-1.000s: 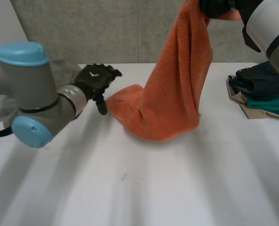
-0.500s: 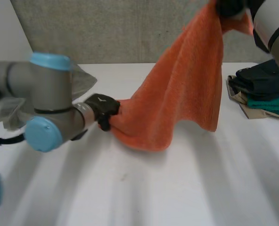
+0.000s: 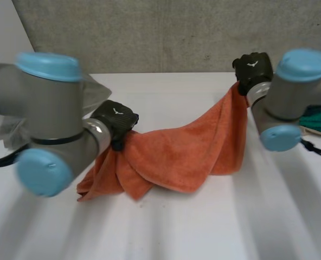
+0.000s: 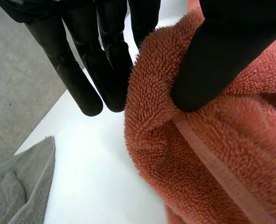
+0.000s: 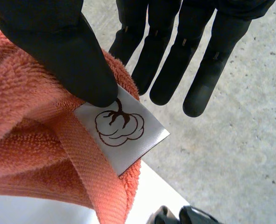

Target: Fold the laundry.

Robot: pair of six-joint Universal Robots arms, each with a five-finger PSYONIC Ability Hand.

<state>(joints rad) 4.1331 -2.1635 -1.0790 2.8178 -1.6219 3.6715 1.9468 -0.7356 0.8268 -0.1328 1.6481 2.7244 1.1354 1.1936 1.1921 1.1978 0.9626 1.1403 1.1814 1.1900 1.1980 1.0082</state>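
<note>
Spreading-out step, probably. Sagging onto worktop mid-span: orange towel. Pinched at near edge by left hand, thumb against fingers; pinched at far corner likewise by right hand. Next, likely: draw apart taut, lay flat.

The head camera sits between and behind the arms, looking down and forward over the white table to the grey wall across the top of the frame. The left arm crowds the left side, the right arm the upper right. The left wrist camera looks along the palm of the left hand, very close on the orange towel, with a grey cloth beyond. The right wrist camera looks along the right hand, equally close on the towel's white label. All three share the towel; the head view also takes in both hands.
</note>
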